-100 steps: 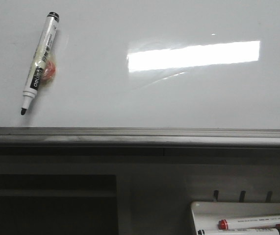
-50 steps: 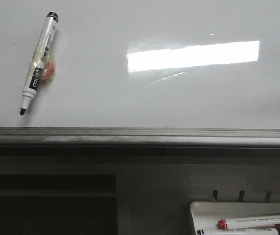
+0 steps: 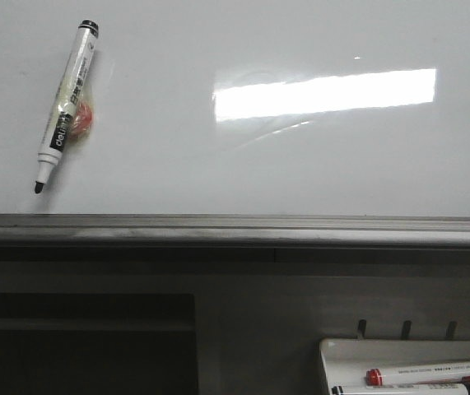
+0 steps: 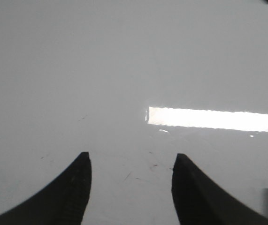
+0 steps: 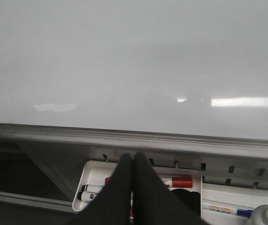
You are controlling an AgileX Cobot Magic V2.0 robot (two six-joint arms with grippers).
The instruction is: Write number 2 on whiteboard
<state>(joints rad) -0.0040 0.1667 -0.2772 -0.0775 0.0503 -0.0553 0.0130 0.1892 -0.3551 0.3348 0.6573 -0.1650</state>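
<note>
1. The whiteboard [image 3: 243, 164] fills the upper part of the front view, glossy white, with a bright rectangular light reflection right of centre and a grey metal edge running along its near side.
2. No drawn digit shows anywhere on the board in any view; only a few faint specks and scratches mark the surface in the left wrist view.
3. A black-capped marker [image 3: 66, 107] lies tilted on the far left part of the board, tip pointing near and left, with a small reddish object [image 3: 85, 120] just beside its barrel.
4. The left gripper [image 4: 131, 161] hangs over the board, its dark fingers [image 4: 75, 187] spread wide apart with nothing between them. The end of a marker shows at the edge of that view.
5. The right gripper [image 5: 133, 161] has its fingers [image 5: 122, 185] pressed together, holding nothing, above the near edge of the board.
6. A white tray [image 5: 94, 171] below the board edge holds a red-capped marker [image 5: 173, 182] and a black-capped one [image 5: 90, 188].
</note>
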